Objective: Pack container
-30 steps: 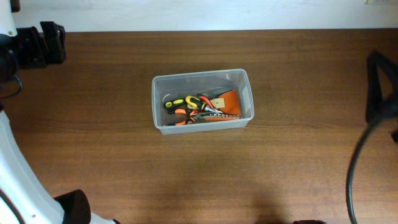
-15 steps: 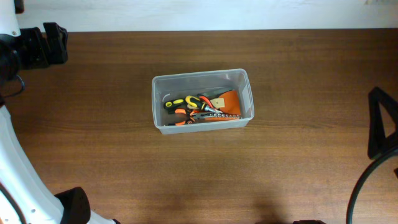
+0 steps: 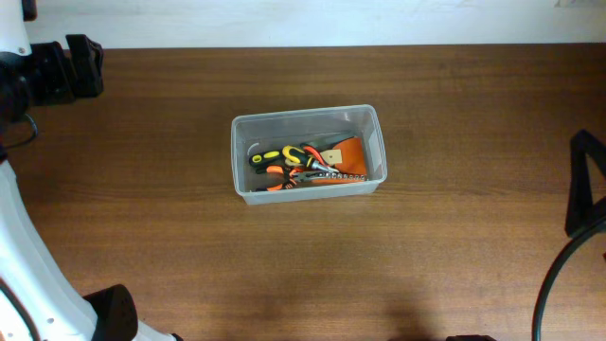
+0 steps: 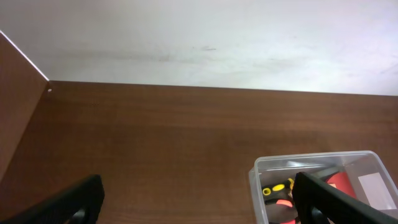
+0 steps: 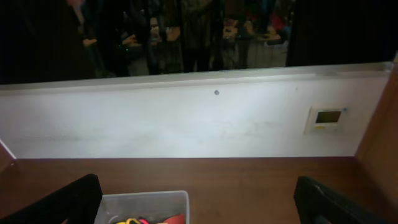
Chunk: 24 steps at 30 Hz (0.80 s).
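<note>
A brown wooden table (image 3: 454,256) runs back to a white wall (image 4: 205,37). The container (image 3: 308,152) stands near the table's middle, holding hand tools (image 3: 289,163) with yellow, orange and black grips. Since a second ago the container has not moved, while the dark right arm (image 3: 587,185) has slid down the frame's right edge. The left gripper (image 4: 196,183) and right gripper (image 5: 196,183) both stand wide open and empty, well apart from the container. Only the right wrist view shows a dark pane (image 5: 186,37) above the wall, perhaps a window with reflections, and a small wall panel (image 5: 328,116). Only the overhead view shows the container's whole rim.
</note>
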Tool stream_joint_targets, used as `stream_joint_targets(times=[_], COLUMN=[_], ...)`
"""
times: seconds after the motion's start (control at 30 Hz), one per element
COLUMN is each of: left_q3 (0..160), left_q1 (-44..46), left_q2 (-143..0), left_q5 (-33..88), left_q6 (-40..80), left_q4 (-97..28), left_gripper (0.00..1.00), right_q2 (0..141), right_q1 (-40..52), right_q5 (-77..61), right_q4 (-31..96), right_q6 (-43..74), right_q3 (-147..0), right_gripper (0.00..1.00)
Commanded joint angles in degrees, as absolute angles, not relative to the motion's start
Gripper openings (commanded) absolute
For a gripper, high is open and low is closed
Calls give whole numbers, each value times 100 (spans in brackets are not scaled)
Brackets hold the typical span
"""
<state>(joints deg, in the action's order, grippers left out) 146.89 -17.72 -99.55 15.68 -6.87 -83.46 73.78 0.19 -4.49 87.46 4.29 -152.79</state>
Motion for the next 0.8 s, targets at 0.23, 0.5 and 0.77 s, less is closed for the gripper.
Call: stream_joint_targets(times=[0.23,0.5,0.77], left_q3=[14678,14678,14678], left_q1=[-1780,-1780,-1780], left_q2=[-9961,-9961,-9961], left_q5=[1632,1632,1632], left_q6=[-740,-740,-740], left_q4=[-8359,-8359,-8359], left_gripper=[99,99,99], right_q2=[7314,6018,4099], right_q1=[23,25,25], right_q5=[969,1356,1361], right_q4=[8764,7102,5610], right_q6=[449,497,491], right_q3=[-14894,-12156,-8289], right_gripper=[99,99,99])
